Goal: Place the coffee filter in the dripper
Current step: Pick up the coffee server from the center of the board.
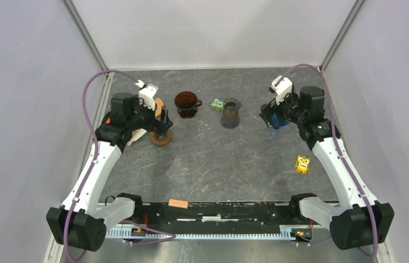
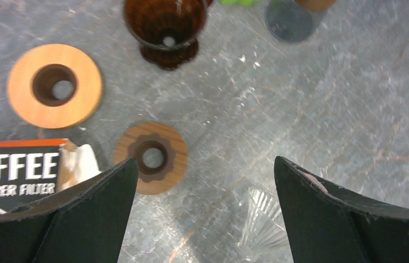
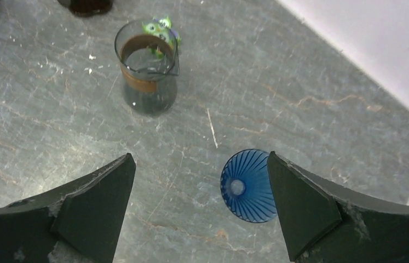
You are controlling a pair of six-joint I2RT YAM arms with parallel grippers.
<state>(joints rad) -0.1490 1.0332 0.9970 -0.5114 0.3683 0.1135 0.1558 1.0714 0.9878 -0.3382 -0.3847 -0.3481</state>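
A black box of paper coffee filters (image 2: 15,174) lies at the left, and a white coffee filter (image 2: 79,164) sticks out of its end beside my left finger. A brown dripper (image 2: 165,24) (image 1: 187,103) stands upright at the back. A clear ribbed dripper (image 2: 264,219) lies on the table and a blue ribbed dripper (image 3: 246,185) (image 1: 280,124) sits under my right arm. My left gripper (image 2: 205,161) (image 1: 162,125) hangs open above the table with nothing in it. My right gripper (image 3: 200,156) (image 1: 271,117) is open and empty, its right finger over the blue dripper's edge.
A large wooden ring (image 2: 54,86) and a smaller dark-centred wooden ring (image 2: 151,158) lie by the left gripper. A glass carafe (image 3: 148,68) (image 1: 231,113) stands mid-back with a green toy (image 1: 217,104) behind it. A yellow toy (image 1: 302,164) lies at the right.
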